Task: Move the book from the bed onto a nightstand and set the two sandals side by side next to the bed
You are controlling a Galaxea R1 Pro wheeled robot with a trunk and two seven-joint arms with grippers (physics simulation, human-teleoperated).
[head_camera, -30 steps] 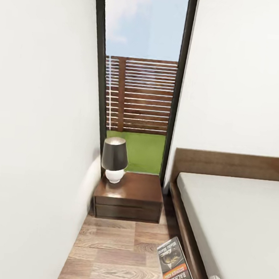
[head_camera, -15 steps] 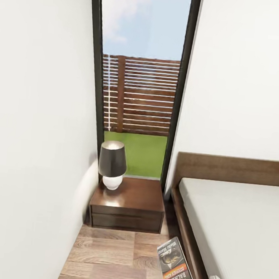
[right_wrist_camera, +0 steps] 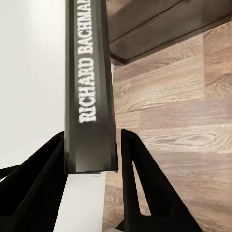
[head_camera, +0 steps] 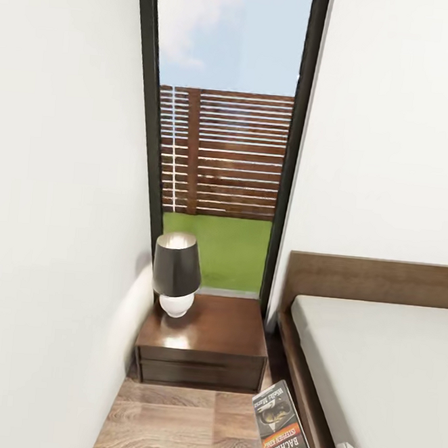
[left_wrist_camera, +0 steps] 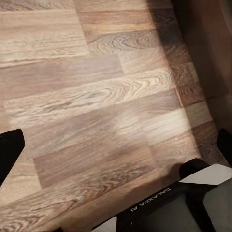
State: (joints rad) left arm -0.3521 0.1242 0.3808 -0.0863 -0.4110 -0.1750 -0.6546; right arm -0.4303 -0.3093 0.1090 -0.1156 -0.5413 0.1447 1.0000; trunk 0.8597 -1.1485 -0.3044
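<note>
right gripper (right_wrist_camera: pixel 92 169): jaws closed on book (right_wrist_camera: pixel 89 87) at its spine end, held over floor beside bed (head_camera: pixel 374 373) | nightstand (head_camera: pixel 207 338) ahead | book looks light, thin, glossy, may slip; grip near spine | left gripper: cannot tell

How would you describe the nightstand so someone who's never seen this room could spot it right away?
Find the tall dark-framed window at the end of the narrow gap between the white wall and the low wooden bed. On the wood-plank floor just below it stands the small, squarish, glossy reddish-brown nightstand with two drawer fronts. It alone carries a lamp with a dark shade and a round white base.
</note>
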